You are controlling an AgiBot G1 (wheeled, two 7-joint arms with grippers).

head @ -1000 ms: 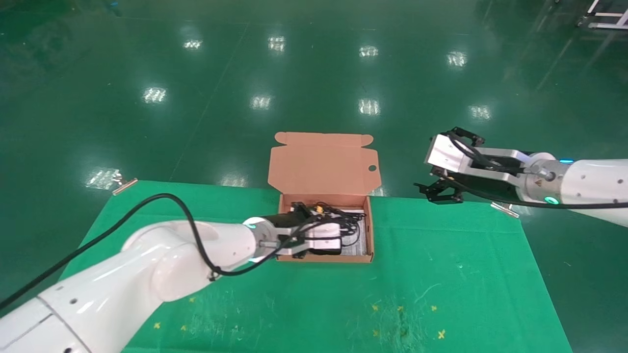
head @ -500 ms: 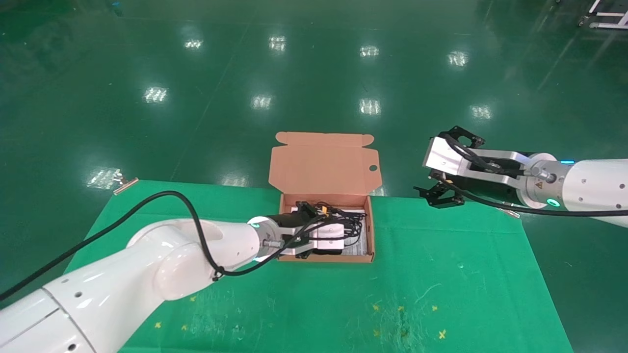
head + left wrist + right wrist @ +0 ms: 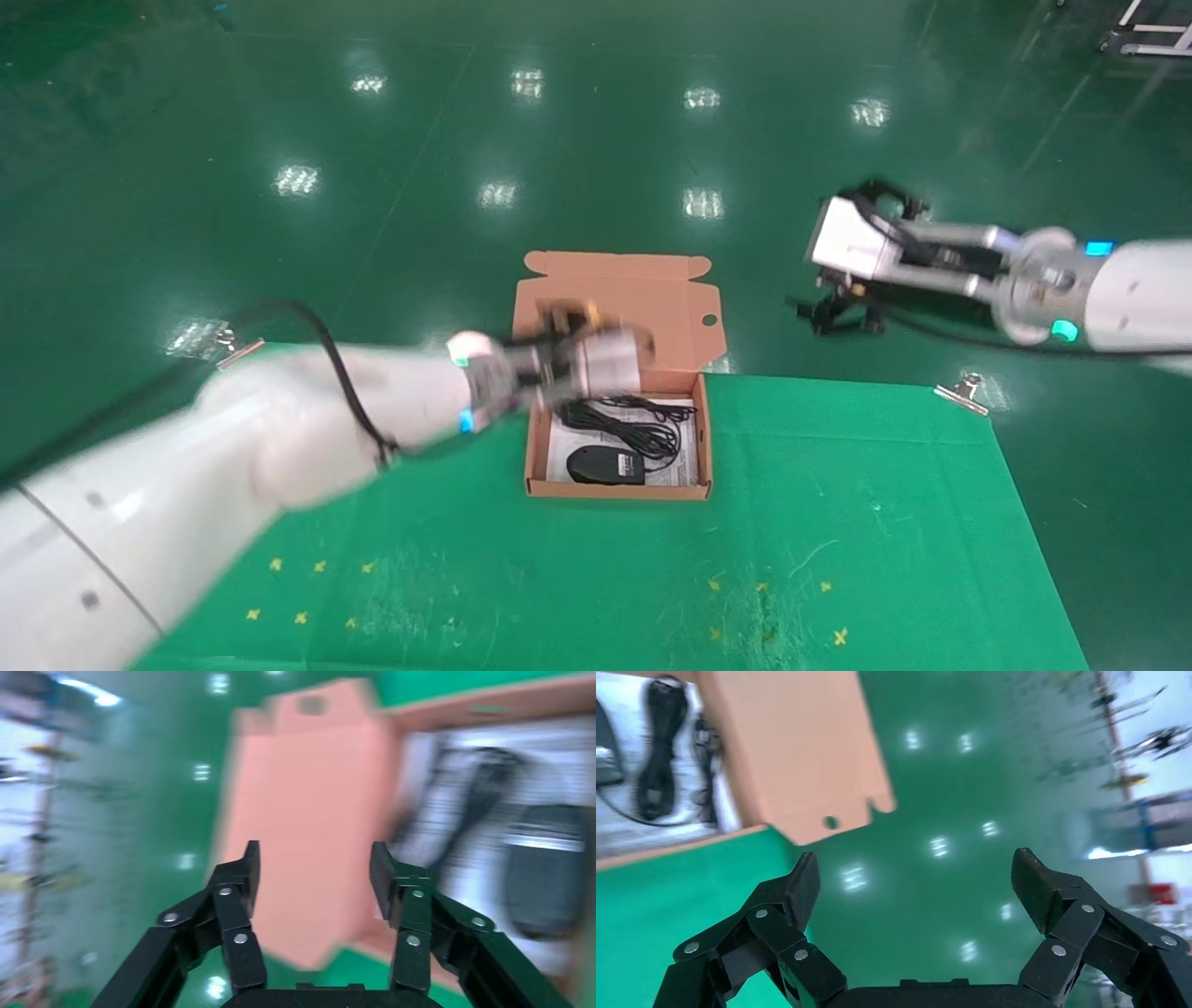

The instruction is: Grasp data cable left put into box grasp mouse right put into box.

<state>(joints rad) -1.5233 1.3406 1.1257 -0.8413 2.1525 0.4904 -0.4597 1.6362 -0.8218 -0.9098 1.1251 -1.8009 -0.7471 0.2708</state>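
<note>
The salmon-orange box [image 3: 706, 438] stands open at the table's far middle, its lid [image 3: 615, 303] folded back. The black mouse [image 3: 605, 464] lies in it near the front wall. Black coiled cable [image 3: 633, 424] lies behind the mouse; I cannot tell the data cable from the mouse's cord. My left gripper [image 3: 314, 871] is open and empty, raised over the box's back left in front of the lid [image 3: 309, 804]; its wrist block [image 3: 610, 359] is blurred by motion. My right gripper [image 3: 838, 312] is open and empty, high over the floor beyond the table's far right.
A green mat [image 3: 838, 522] covers the table, held by metal clips at its far corners [image 3: 964, 391] [image 3: 233, 349]. A white printed sheet [image 3: 684, 461] lines the box bottom. The glossy green floor [image 3: 596, 140] lies beyond the far edge.
My left gripper has lifted out of the box and drawn back toward the lid, uncovering the mouse. My right arm has risen.
</note>
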